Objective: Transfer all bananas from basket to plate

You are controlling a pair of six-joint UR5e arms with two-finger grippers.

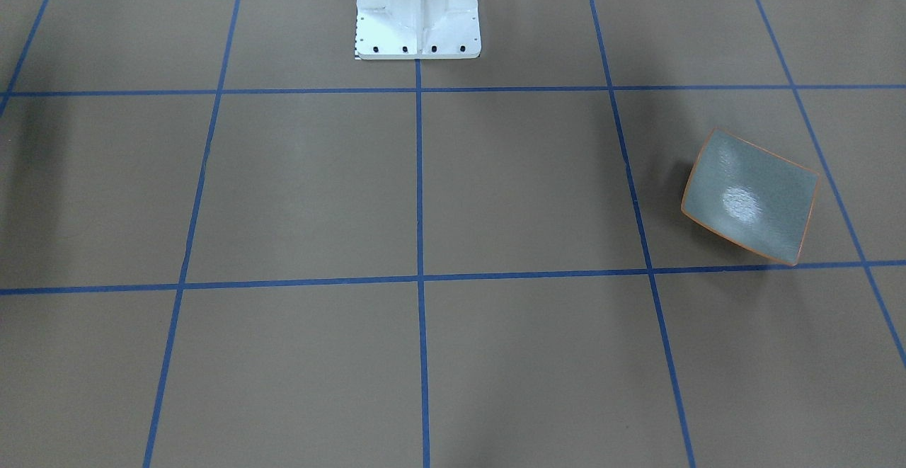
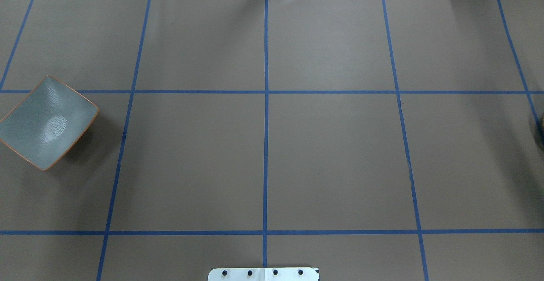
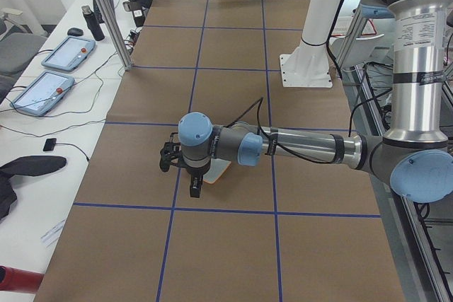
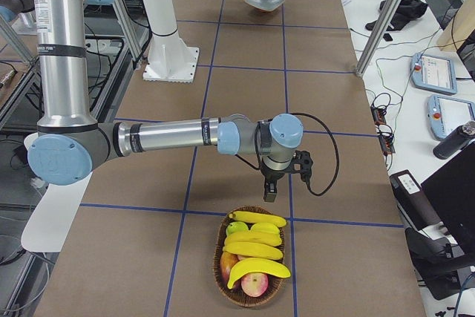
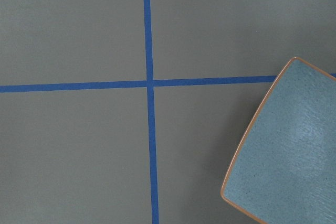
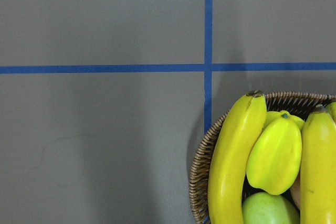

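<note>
- Yellow bananas (image 4: 254, 249), four of them, lie in the wicker basket (image 4: 221, 269) at the desk's (image 2: 331, 153) 3 o'clock end in the overhead view.
- Grey-green plate (image 2: 46, 121) sits at 9 o'clock, well apart from the basket.
- Near the basket's rim hangs the right hand (image 4: 270, 192); the left hand (image 3: 194, 187) seemingly hovers over the plate's edge.
- Both hands are gripping nothing; whether either is open or closed cannot be told.

In the overhead view the plate (image 2: 46, 121) lies on the surface (image 2: 331, 157) at 9 o'clock, the robot's base (image 2: 263, 274) at 6 o'clock. The basket (image 4: 220, 254) sits at the opposite end, seemingly just past the 3 o'clock edge. 4 bananas (image 4: 253, 249) lie in it, atop other fruit (image 4: 254, 284).
</note>
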